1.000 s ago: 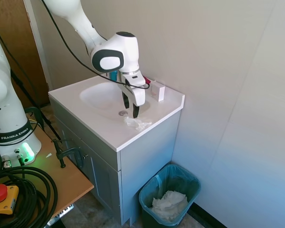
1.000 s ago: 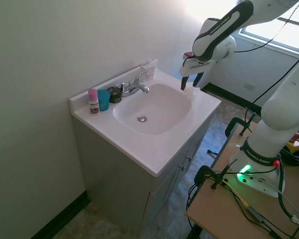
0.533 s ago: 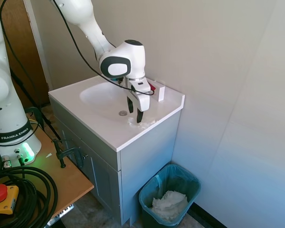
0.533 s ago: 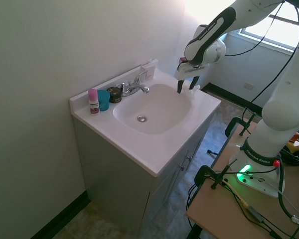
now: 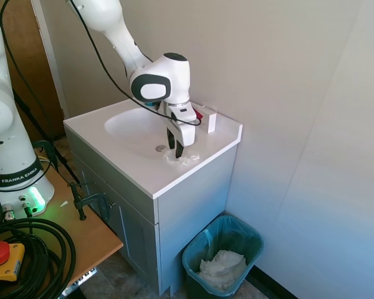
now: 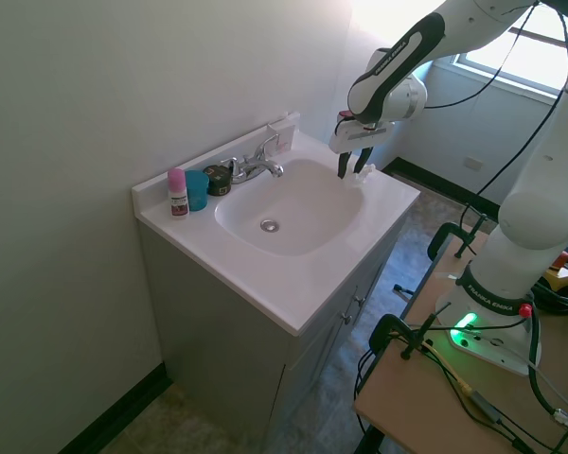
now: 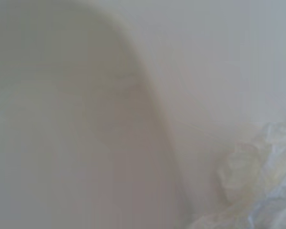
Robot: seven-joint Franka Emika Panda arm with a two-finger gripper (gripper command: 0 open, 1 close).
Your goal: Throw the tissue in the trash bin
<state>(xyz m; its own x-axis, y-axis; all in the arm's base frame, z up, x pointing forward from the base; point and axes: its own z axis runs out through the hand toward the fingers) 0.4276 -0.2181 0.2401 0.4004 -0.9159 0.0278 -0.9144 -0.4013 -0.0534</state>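
Gripper (image 5: pixel 176 151) lowered since the previous frame, its fingers now narrowed around the tissue (image 5: pixel 186 158) on the bench (image 5: pixel 143 177). Trash bin (image 5: pixel 222 256) unchanged on the floor.

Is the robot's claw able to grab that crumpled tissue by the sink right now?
Probably yes. The gripper is right down on the tissue on the countertop, with nothing seen between them. Whether it's closed isn't clear.

My gripper (image 5: pixel 174 151) now sits lower than a second ago, down at the counter by the sink's right rim, and my fingers stand closer together than before, closing around the tissue (image 5: pixel 186 159), which still lies spread on the counter.
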